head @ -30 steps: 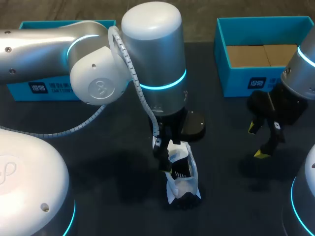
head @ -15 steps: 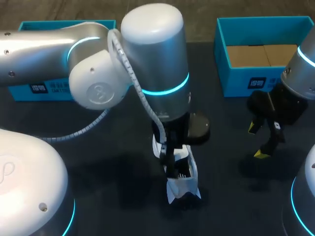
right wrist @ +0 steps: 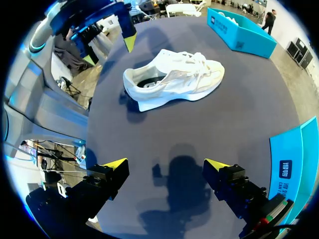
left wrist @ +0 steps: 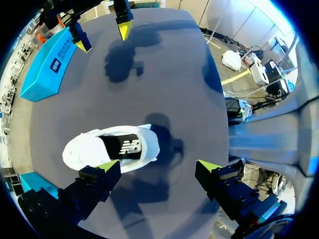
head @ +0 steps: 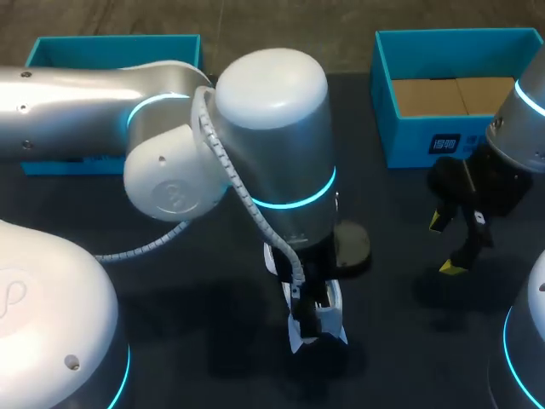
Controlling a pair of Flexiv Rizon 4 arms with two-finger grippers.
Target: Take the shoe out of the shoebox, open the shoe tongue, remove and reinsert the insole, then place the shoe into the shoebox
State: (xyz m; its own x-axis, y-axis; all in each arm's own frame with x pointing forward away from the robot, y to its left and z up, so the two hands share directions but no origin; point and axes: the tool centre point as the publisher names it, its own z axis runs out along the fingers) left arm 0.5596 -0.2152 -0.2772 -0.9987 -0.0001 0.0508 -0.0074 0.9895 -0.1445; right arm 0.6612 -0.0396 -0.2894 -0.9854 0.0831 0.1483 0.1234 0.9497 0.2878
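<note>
From above, my left arm (head: pixel 272 145) comes across to the middle of the dark desk (head: pixel 170 290) and stands right over the white shoe (head: pixel 319 332), hiding most of it. The shoe is out on the desk, well apart from the open blue shoebox (head: pixel 409 149) at the far right corner. Another blue box (head: pixel 51 51) sits at the far left. My right hand (head: pixel 443 244) hangs near the shoebox with its fingers spread wide and nothing in them.

Looking along my left wrist, my left hand (left wrist: pixel 158 166) is spread wide and grips nothing. The shoe lies on its sole beside one finger, its dark insole showing through the opening. I cannot tell whether that finger touches it. My right hand is far ahead, close to the shoebox.

Looking along my right wrist, my right hand is wide over bare desk. The shoe stands upright well ahead, laces up. A yellow fingertip (right wrist: pixel 129 42) of my left hand hangs above its heel.
</note>
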